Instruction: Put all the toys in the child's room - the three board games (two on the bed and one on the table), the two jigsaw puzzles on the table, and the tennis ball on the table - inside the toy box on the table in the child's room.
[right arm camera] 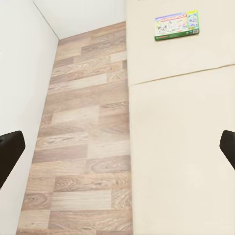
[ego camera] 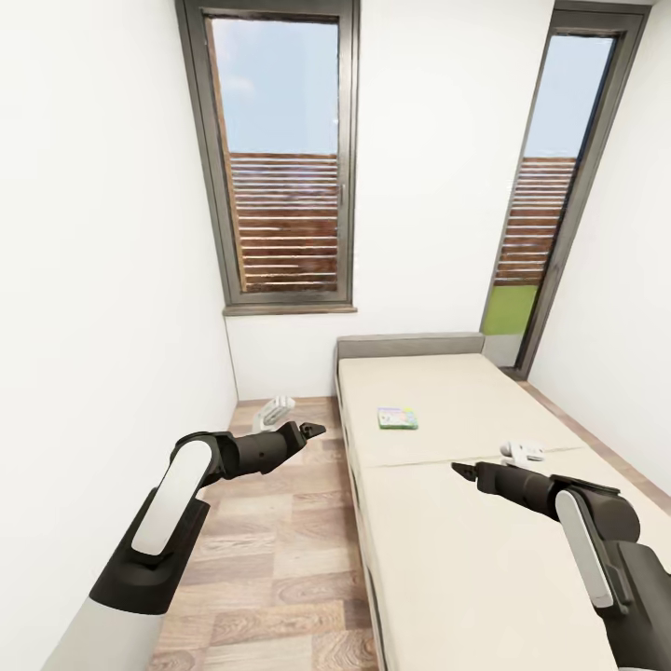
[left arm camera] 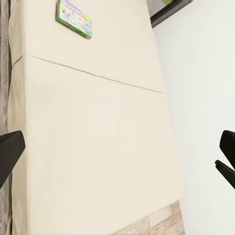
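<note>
The left gripper (ego camera: 296,431) hangs over the wood-plank floor (ego camera: 270,559), jaws spread wide and holding nothing, with the white wall (ego camera: 102,308) to its left and the bed's (ego camera: 447,522) long edge just to its right. Ahead and to its right, a board game (ego camera: 398,417) lies flat on the mattress, well clear of every edge, beyond the seam across the bed. The right gripper (ego camera: 463,469) hovers above the bed's near half, parted and empty, with the board game ahead of it, slightly left. Bare mattress lies all around it.
</note>
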### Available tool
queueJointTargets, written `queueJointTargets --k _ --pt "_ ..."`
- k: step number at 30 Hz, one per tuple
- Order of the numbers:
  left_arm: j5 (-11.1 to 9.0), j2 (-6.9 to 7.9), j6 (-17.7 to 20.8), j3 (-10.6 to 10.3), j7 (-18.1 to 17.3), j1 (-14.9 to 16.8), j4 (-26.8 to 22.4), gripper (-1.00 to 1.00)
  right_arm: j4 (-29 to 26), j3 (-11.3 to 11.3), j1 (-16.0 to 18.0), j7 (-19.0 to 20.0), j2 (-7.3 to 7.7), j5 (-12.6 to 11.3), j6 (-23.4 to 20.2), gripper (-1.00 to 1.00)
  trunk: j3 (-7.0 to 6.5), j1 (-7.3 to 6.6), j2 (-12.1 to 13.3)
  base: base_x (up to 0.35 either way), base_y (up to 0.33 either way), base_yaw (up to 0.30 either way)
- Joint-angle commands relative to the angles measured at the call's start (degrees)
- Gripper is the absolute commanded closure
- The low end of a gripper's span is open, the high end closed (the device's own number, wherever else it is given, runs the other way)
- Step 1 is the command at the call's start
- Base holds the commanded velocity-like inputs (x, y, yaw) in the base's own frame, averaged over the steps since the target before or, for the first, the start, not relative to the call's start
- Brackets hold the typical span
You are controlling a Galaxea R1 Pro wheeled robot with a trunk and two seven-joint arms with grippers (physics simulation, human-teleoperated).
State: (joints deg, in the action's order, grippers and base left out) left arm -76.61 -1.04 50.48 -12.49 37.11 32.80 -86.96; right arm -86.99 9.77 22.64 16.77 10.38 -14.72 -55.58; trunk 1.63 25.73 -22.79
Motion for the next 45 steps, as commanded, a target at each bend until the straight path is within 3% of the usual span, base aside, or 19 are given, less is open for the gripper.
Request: queueJointTargets --k 1,21,45 --pt "-0.6 -0.01 0.0 0.0 0.6 0.1 0.0 -1.0 0.0 0.1 0.1 0.5 0.0 0.3 -0.3 -1.0 0.14 0.05 -0.1 0.098 0.085 0.0" --pt "-0.6 -0.01 0.1 0.0 0.6 0.0 0.0 -1.0 -0.1 0.1 0.0 0.3 -0.14 0.4 -0.2 -1.0 0.14 0.05 -0.1 0.106 0.106 0.005" --pt "-0.6 -0.01 0.0 0.0 0.6 0.0 0.0 -1.0 -0.1 0.1 0.0 0.3 -0.11 0.5 -0.4 -1.0 0.14 0.05 -0.1 0.007 0.008 0.103"
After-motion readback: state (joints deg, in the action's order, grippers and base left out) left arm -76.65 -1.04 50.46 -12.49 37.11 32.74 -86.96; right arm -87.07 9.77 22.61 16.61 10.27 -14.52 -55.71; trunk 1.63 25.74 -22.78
